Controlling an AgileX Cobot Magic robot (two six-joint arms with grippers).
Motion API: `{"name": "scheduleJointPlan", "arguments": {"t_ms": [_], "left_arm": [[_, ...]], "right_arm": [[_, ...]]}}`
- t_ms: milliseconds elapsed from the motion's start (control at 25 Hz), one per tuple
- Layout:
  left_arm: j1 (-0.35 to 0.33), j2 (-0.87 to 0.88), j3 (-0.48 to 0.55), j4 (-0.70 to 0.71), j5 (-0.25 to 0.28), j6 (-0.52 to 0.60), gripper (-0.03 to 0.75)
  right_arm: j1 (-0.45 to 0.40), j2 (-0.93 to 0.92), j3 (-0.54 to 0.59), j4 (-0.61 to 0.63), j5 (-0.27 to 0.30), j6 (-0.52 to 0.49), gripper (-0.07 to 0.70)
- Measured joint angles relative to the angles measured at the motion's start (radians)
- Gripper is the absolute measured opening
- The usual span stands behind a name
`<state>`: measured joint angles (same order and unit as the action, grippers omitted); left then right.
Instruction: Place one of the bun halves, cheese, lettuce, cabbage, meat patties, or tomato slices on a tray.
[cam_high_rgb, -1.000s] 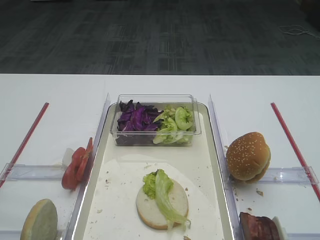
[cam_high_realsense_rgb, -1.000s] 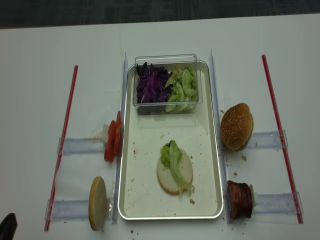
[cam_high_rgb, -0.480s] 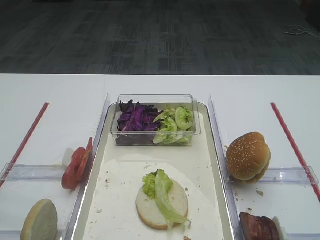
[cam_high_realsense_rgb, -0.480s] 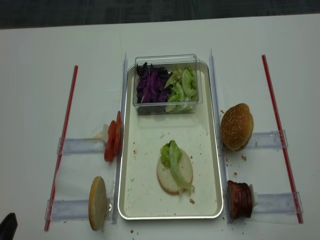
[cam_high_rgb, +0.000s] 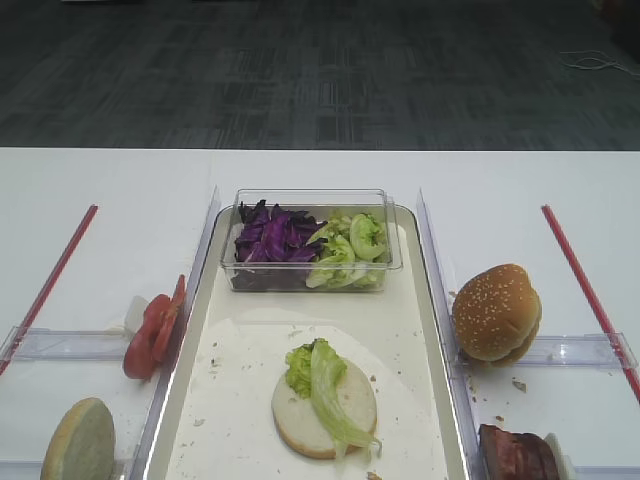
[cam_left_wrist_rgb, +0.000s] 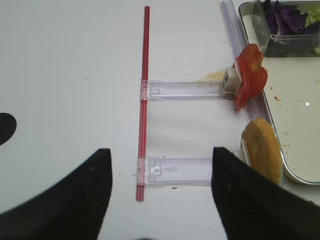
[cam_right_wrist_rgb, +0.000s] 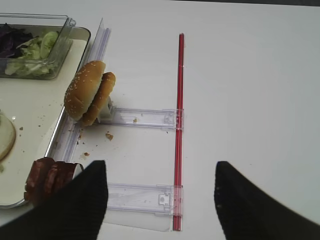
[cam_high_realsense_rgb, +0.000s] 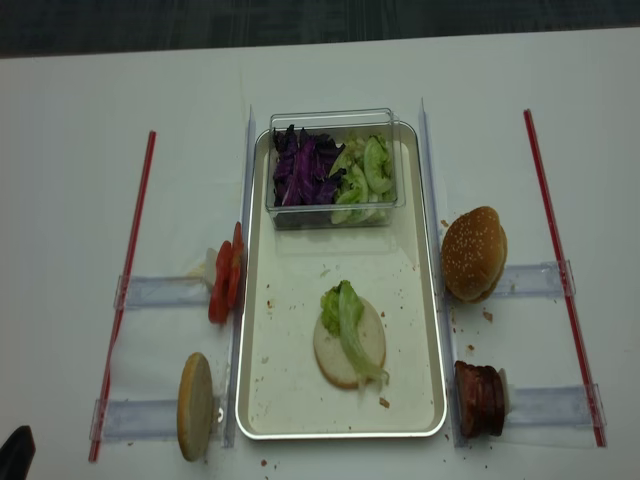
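A bun half (cam_high_realsense_rgb: 349, 345) lies flat, cut face up, on the tray (cam_high_realsense_rgb: 290, 400), with a lettuce strip (cam_high_realsense_rgb: 352, 335) running lengthwise down the tray across it. A second bun half (cam_high_realsense_rgb: 195, 406) stands on edge just left of the tray. Both the left claw (cam_left_wrist_rgb: 157, 187) and right claw (cam_right_wrist_rgb: 160, 197) hover with fingers apart, holding nothing.

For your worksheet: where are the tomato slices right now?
In the overhead view the tomato slices stand on edge just outside the tray's left rim, above the bun half.
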<state>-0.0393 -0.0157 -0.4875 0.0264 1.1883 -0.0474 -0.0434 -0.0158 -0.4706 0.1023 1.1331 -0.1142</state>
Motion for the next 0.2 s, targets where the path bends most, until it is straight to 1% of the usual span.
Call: {"name": "scheduleJointPlan", "arguments": {"t_ms": [200], "left_arm": [[0.0, 0.0, 0.0, 0.0, 0.0, 0.0, 0.412]], "right_arm": [[0.0, 0.0, 0.0, 0.0, 0.0, 0.0, 0.468]]}}
